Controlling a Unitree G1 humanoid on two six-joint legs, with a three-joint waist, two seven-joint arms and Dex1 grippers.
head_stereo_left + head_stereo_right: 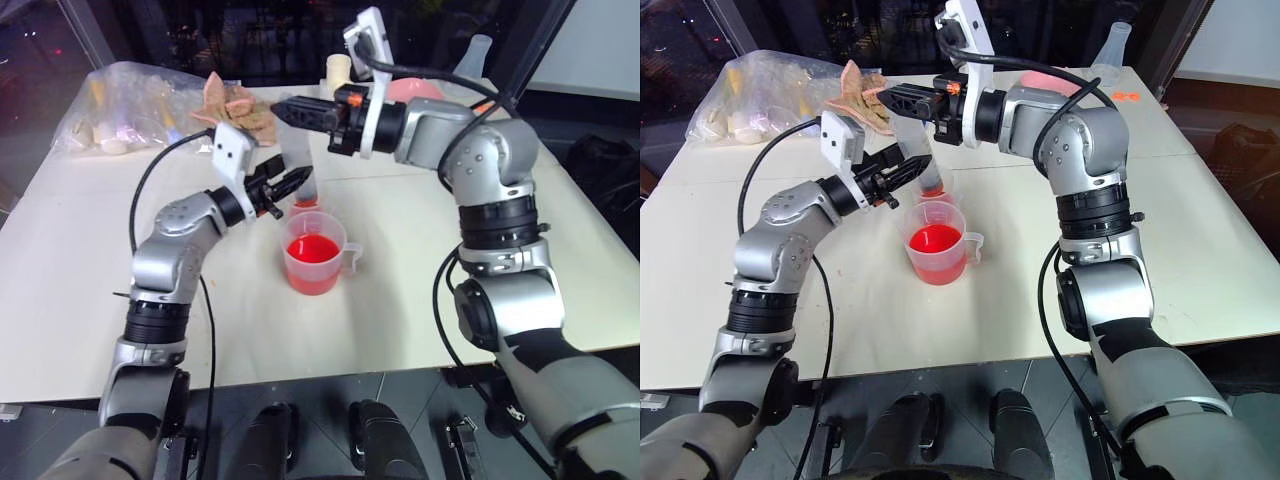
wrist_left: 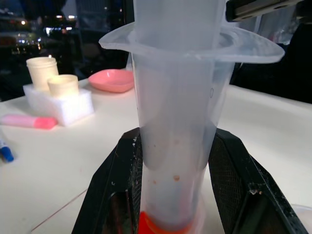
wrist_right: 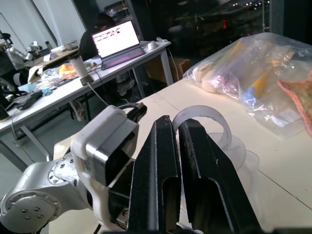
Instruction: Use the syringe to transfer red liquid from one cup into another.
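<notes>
Now | syringe (image 2: 178, 122) upright between left claw (image 1: 285, 187) fingers (clamped)

Bright red liquid (image 1: 312, 249) fills the clear handled cup (image 1: 318, 253); the clear syringe (image 2: 178, 122) has a little red liquid at its lower end; the bench (image 1: 400, 300) is cream.

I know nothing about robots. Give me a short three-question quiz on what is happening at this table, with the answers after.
1. True or false: the left gripper is shut on the large clear plastic syringe.
2. Which vessel holds most of the bright red liquid: (a) the wide clear handled measuring cup, (b) the pink dish, (c) the clear plastic bag?
3. Fill in: the right gripper sits at the syringe's ____ end, its black fingers shut.

Key: 1 true. 2 a. 3 top, by the plunger ring; whether it pinches the ring is unclear.
</notes>
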